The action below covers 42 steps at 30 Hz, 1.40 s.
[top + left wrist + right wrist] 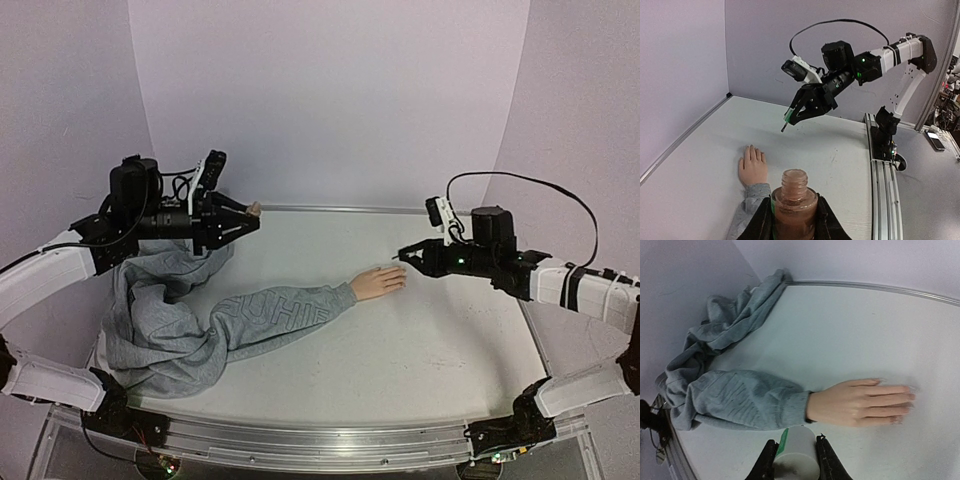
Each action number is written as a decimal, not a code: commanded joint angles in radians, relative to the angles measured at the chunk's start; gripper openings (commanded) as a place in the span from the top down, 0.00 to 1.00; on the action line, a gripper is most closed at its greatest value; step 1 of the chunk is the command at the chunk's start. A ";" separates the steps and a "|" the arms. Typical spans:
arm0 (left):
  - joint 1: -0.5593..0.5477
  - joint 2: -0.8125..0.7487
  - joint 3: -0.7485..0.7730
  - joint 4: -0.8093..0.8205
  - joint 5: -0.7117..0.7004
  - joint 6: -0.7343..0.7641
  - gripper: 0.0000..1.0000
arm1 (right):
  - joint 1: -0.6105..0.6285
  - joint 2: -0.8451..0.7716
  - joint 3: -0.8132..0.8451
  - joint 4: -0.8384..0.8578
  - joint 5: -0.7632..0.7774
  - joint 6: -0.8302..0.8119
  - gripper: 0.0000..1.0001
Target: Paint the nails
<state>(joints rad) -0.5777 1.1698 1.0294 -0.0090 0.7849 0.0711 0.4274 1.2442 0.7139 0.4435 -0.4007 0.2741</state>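
The peach mannequin hand (380, 283) lies flat on the table at the end of a grey sweatshirt sleeve (280, 315). Its nails (910, 396) are tiny, at the fingertips pointing right. My left gripper (247, 214) is shut on a small open bottle (794, 200) of brownish polish, held high at the back left. My right gripper (408, 254) is shut on the white brush cap (796, 454) with a green band. It hovers just right of and above the fingertips. The thin brush (784, 126) points down from it in the left wrist view.
The bunched grey sweatshirt (165, 320) covers the left part of the table. A metal rail (330, 445) runs along the near edge and another (882, 170) along the back edge. Purple walls close in the back and sides.
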 commanded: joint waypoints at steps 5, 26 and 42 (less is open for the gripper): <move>-0.123 -0.081 -0.080 -0.230 -0.174 0.335 1.00 | 0.321 0.061 0.260 -0.049 -0.099 0.011 1.00; -0.171 -0.126 -0.140 -0.215 -0.280 0.393 1.00 | 0.575 0.295 0.602 -0.096 0.013 0.007 1.00; -0.177 -0.117 -0.137 -0.215 -0.252 0.385 1.00 | 0.580 0.344 0.640 -0.083 -0.023 0.002 1.00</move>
<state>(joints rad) -0.7475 1.0657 0.8860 -0.2600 0.5056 0.4488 1.0004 1.5673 1.3033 0.3187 -0.4038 0.2775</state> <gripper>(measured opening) 0.232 0.217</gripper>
